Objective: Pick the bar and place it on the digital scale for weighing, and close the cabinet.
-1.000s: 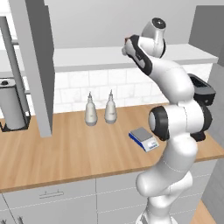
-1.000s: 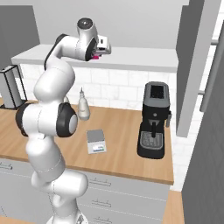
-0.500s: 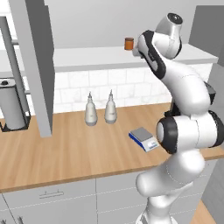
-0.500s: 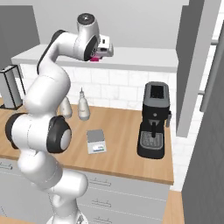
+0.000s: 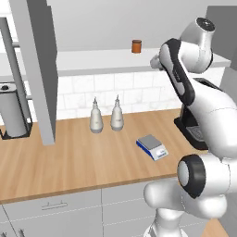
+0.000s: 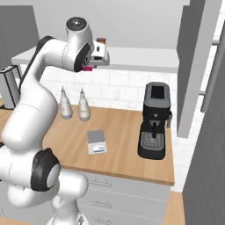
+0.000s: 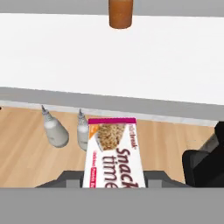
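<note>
My gripper [image 7: 114, 181] is shut on the bar [image 7: 114, 157], a pink-edged white snack packet that sticks out between the fingers. In the right base view the gripper [image 6: 93, 61] hangs high, in front of the white shelf, with the bar's pink edge [image 6: 88, 68] showing under the hand. Well below it on the wooden counter lies the digital scale [image 6: 96, 141] [image 5: 152, 147], its grey plate bare. The cabinet stands open: one door [image 5: 34, 69] juts out on the left and the other door [image 6: 195, 66] on the right.
A brown jar [image 7: 120, 13] [image 5: 136, 46] stands on the cabinet's white shelf [image 5: 92, 62]. Two grey bottles [image 5: 96, 122] [image 5: 116, 119] stand behind the scale. A black coffee machine [image 6: 154, 121] is right of it. A paper-towel holder [image 5: 11, 111] stands far left.
The arm has swung over to the right in the left base view, uncovering the brown jar. The hand with the bar has drawn back from the shelf and dropped slightly.
</note>
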